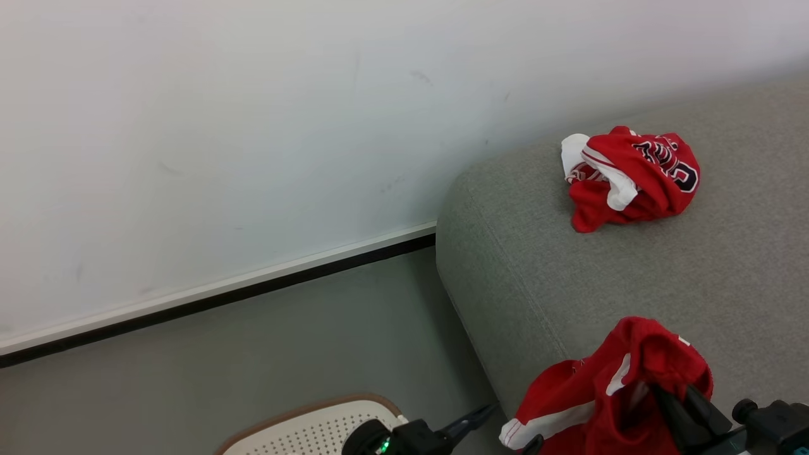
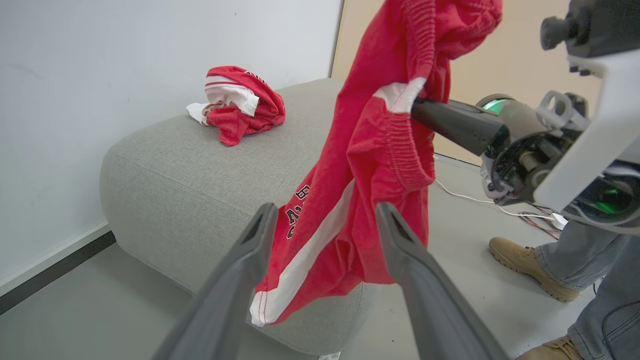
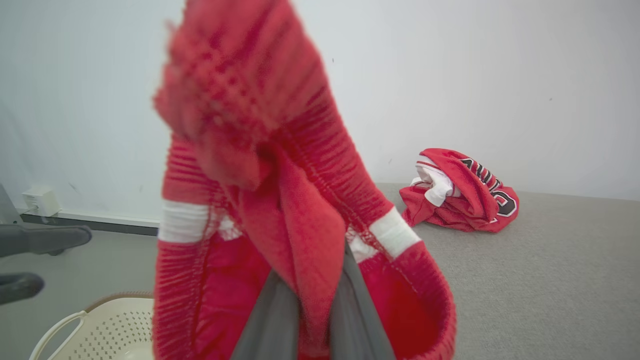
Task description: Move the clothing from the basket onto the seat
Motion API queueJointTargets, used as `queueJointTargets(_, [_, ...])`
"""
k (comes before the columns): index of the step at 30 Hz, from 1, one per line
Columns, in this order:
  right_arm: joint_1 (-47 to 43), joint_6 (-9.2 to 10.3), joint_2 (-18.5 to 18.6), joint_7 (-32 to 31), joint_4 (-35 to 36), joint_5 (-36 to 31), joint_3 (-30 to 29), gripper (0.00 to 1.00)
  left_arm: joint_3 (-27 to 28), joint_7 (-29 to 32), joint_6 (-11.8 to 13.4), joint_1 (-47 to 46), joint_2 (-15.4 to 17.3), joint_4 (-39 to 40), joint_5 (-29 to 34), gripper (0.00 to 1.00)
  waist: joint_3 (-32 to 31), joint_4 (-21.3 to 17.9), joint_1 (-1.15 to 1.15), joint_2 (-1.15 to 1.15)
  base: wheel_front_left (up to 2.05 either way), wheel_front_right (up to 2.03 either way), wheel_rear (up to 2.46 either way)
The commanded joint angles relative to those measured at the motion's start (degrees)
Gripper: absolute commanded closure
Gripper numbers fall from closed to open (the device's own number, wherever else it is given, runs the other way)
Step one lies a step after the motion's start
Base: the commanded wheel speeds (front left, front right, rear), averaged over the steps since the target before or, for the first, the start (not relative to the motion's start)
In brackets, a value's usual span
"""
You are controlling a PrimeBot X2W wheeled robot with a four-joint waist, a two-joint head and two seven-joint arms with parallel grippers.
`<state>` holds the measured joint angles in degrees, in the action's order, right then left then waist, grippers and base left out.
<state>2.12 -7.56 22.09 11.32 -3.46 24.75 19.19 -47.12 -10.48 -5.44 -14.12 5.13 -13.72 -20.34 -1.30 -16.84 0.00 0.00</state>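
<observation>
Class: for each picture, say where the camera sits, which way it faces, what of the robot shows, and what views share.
Head view: on the head, facing forward and down at the seat corner and basket; left gripper and right gripper at the bottom.
Left wrist view: along the open left gripper toward the held garment and seat; right gripper shows.
Right wrist view: along the right gripper, shut on the held garment, toward the wall.
All share the crumpled garment on the seat.

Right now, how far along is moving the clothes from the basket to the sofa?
Done: one red garment lies crumpled on the sofa. In hand: the right gripper is shut on red shorts, hanging at the sofa's edge; the left gripper is open. Left: set the shorts down. I can't tell whether the basket holds more.
</observation>
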Motion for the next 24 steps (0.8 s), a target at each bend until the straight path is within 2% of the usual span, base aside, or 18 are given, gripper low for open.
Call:
queueJointTargets(1, [-0.6,0.15,0.3,0.0,0.5,-0.1,-0.3,1.0,-0.1,-0.3,-0.1,-0.5,0.1,-0.2,-0.4,0.0,0.1,-0.7,0.0,0.0,0.0,0.0,0.0])
queueJointTargets(7, [-0.8,0.15,-0.1,-0.1,1.1,-0.5,-1.2,1.0,-0.6,-0.7,-0.1,-0.9,-0.2,-1.1,-0.7,0.0,0.1,-1.2,0.0,0.0,0.0,0.0,0.0])
queueJointTargets(17, [2.0,0.15,-1.9,0.8,0.4,-2.0,-5.2,1.0,-0.7,-1.1,0.3,-1.9,-0.1,-1.9,-1.0,0.0,2.1,0.3,0.0,0.0,0.0,0.0,0.0])
queueJointTargets(20, [3.7,0.15,-2.1,0.9,-0.3,-2.6,-5.9,1.0,-0.4,-1.1,0.4,-2.5,0.0,-2.0,-1.1,0.0,3.5,1.2,0.0,0.0,0.0,0.0,0.0])
queueJointTargets(24, [8.9,0.15,-1.5,1.7,-1.2,-3.4,-7.4,1.0,-0.1,-0.4,0.5,-5.3,0.4,-1.5,0.0,0.0,8.6,2.6,0.0,0.0,0.0,0.0,0.0])
